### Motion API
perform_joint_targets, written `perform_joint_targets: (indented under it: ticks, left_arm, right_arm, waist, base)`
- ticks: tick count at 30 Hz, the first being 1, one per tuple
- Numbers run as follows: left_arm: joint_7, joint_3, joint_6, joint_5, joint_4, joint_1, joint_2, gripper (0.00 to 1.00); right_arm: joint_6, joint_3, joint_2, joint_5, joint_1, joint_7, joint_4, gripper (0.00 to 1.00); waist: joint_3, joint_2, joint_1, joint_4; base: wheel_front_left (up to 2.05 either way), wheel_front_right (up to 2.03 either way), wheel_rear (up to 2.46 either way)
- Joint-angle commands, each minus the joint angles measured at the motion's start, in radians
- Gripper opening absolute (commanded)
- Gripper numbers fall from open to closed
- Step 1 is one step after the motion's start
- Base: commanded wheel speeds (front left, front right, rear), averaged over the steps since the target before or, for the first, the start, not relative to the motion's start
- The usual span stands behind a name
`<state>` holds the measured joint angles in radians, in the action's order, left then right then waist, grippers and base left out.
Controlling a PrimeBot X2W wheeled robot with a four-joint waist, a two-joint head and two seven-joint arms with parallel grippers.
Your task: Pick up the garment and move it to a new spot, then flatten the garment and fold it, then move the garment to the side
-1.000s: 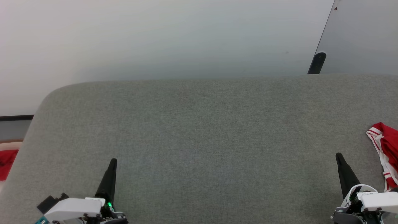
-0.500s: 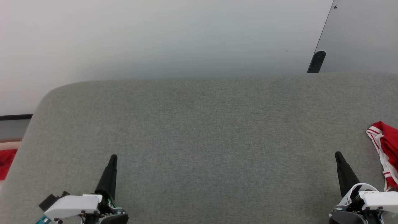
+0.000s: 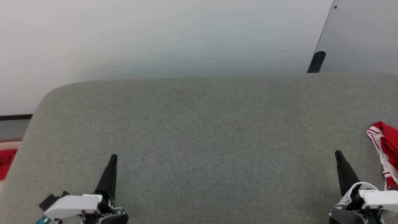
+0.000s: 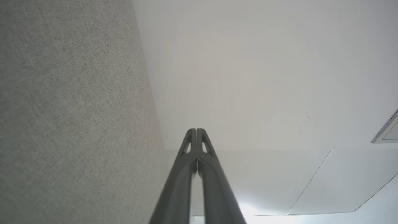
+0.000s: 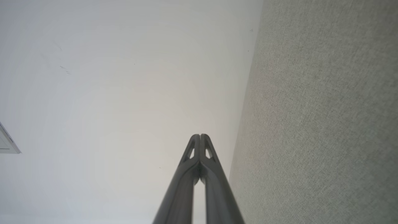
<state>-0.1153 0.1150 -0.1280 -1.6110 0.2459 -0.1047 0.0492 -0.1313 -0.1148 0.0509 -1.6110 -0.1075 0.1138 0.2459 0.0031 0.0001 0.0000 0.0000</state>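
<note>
The garment (image 3: 387, 149), red with white and red-white striped trim, lies bunched at the right edge of the grey fabric surface (image 3: 205, 130), partly cut off by the head view's edge. My right gripper (image 3: 337, 153) stands shut at the lower right, a short way left of the garment and apart from it. At the lower left my left gripper (image 3: 113, 157) is shut with nothing in it. Each wrist view shows its own fingers pressed together: the left gripper (image 4: 196, 130) and the right gripper (image 5: 200, 135), both pointing along the surface toward a pale wall.
A plain red cloth (image 3: 6, 160) lies off the surface at the far left edge. Beyond the surface's rounded back edge stands a pale wall (image 3: 161, 37), with a dark post (image 3: 317, 62) and a grey panel (image 3: 363, 34) at the upper right.
Both grippers' fingertips stand slightly higher in the head view than a second ago; the whole picture has shifted a little too. The garment has not moved.
</note>
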Motion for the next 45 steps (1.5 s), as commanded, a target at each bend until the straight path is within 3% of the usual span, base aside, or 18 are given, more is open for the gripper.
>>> perform_joint_targets:
  ticks: [1,45]
  left_arm:
    - [-0.002,0.002,-0.005,-0.002,0.002,-0.011,0.0,0.0]
    - [-0.001,0.001,-0.005,-0.003,0.001,-0.011,0.0,0.0]
  right_arm:
    - [0.001,0.0,-0.003,-0.003,-0.004,0.001,0.0,0.0]
    - [0.001,0.001,-0.003,-0.004,-0.004,0.001,0.0,0.0]
  waist:
    - [0.0,-0.0001,0.0,0.0]
    - [0.0,-0.0001,0.0,0.0]
  base:
    - [0.0,0.0,0.0]
    - [0.0,0.0,0.0]
